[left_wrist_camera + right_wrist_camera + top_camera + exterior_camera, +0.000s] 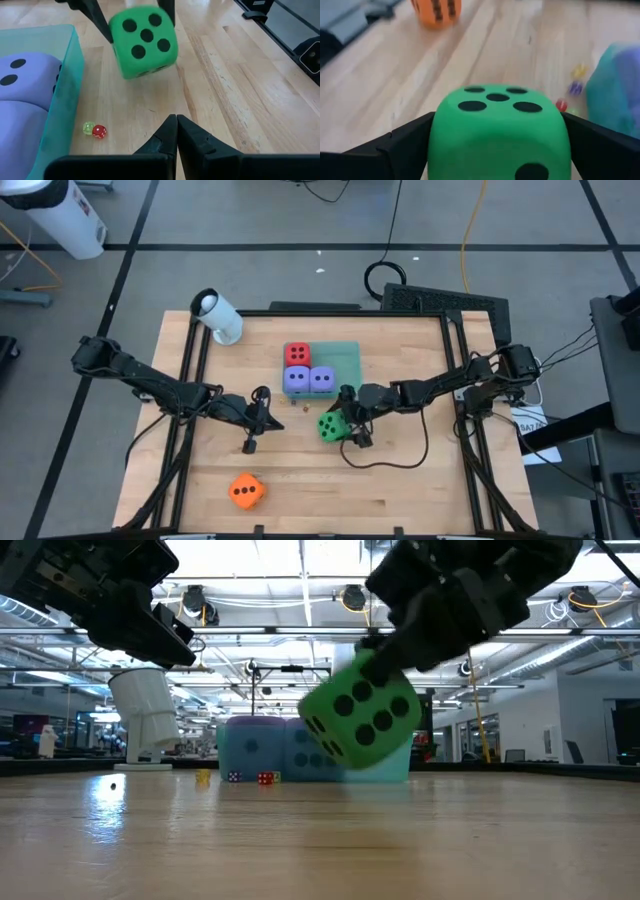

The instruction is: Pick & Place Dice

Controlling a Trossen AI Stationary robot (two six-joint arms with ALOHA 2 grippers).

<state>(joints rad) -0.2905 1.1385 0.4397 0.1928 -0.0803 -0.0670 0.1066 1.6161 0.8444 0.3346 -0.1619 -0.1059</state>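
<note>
Gripping the green die (333, 426) between the spread fingers of the right tool (349, 421), lifted off the bench (420, 480) at frame centre (teal tray (345, 358) just above). Idling left of it: left tool (252, 423), pressed together.

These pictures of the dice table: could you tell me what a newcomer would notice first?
First the green die, tilted and lifted off the wood near the table's middle, gripped between the fingers of the right tool. Next the teal tray just beyond it, holding the red die and two purple-blue dice. The orange die lies alone near the front edge, and the shut left tool waits beside the middle.
</note>
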